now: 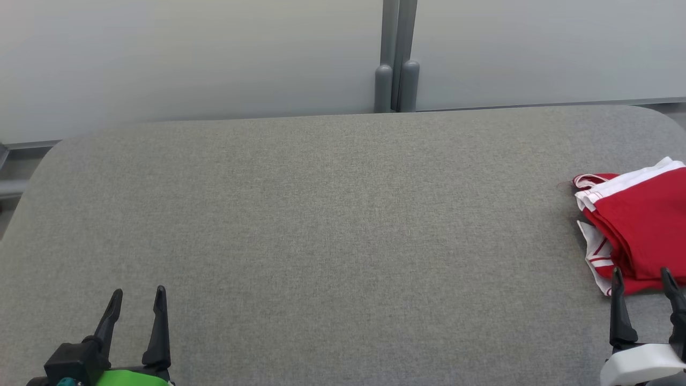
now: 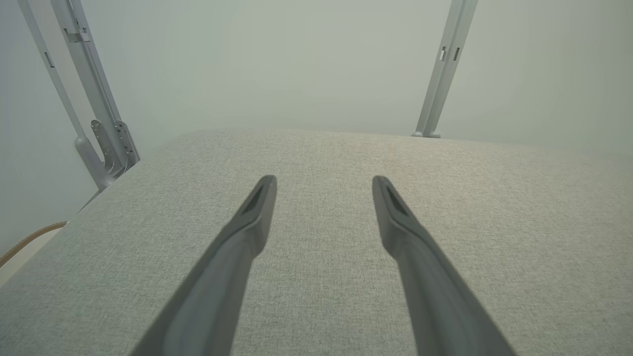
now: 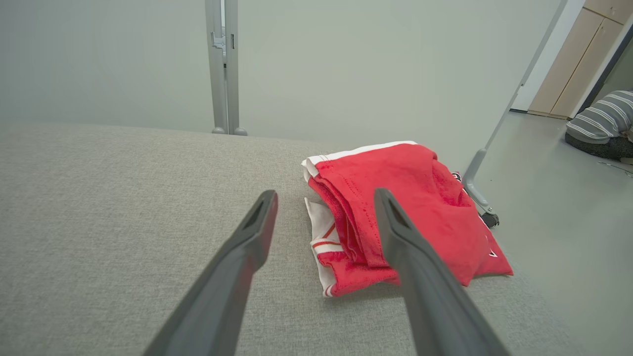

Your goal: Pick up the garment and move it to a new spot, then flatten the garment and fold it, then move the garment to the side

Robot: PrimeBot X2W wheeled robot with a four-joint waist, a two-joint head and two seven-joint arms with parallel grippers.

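Head view, from the left: the left tool (image 1: 138,292) sits at the lower left above the grey fabric-covered table (image 1: 321,214), its two dark fingers spread apart. Behind the table's far edge stand grey posts (image 1: 396,86). At the table's right edge lies the folded red garment with white trim (image 1: 643,225). The right tool (image 1: 641,272), its fingers likewise spread, is at the garment's near side, with its tips overlapping the hem.

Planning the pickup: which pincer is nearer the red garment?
The right pincer, the one with the white wrist: its fingertips are at the near edge of the garment. The left pincer, green at the wrist, is far off across the table.
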